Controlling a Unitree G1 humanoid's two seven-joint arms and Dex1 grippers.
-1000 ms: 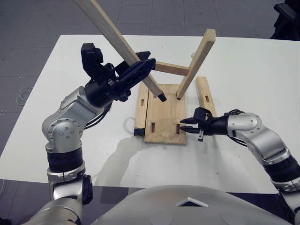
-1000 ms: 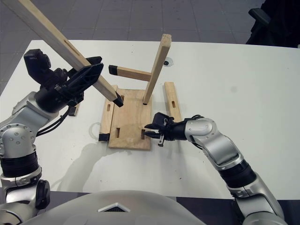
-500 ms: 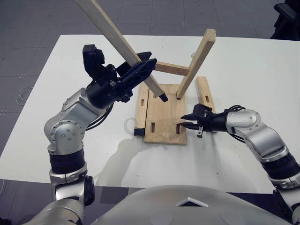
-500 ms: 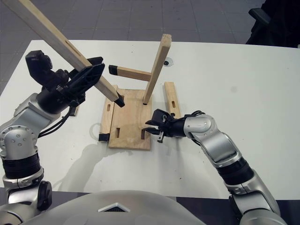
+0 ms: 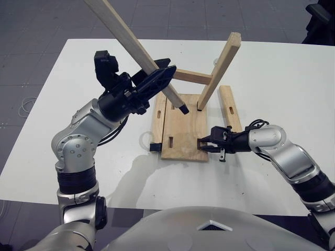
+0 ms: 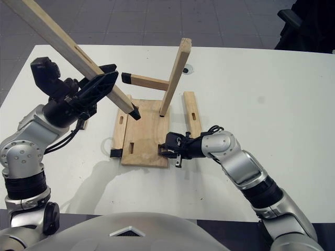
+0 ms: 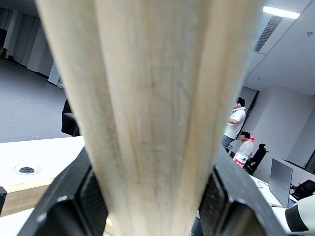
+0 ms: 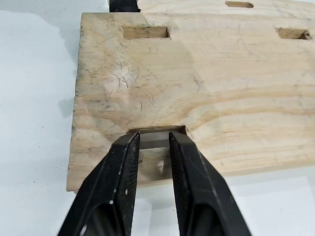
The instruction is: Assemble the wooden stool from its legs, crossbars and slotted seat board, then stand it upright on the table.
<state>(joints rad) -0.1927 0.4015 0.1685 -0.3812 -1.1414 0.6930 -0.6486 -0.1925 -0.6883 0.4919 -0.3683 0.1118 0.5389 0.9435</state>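
Note:
The slotted seat board (image 5: 183,128) lies flat at the table's middle. One leg (image 5: 219,68) stands upright in its far right slot, with a crossbar (image 5: 190,77) sticking out to the left. My left gripper (image 5: 156,81) is shut on a long leg (image 5: 131,44) held slanted above the board, its black-capped end (image 5: 181,110) hovering over the far left slot; its pads (image 7: 93,196) clamp both sides. My right gripper (image 5: 203,144) is low at the board's near right slot (image 8: 156,139), its fingertips (image 8: 129,147) slightly apart on either side, holding nothing.
A spare leg (image 5: 229,107) lies flat just right of the board. Another black-capped piece (image 5: 158,117) lies along the board's left edge. A round cable hole (image 5: 215,61) sits behind the upright leg. White table (image 5: 282,78) spreads right and left.
My right gripper has barely moved, its tips still at the board's near right slot. The left arm and its leg have barely shifted.

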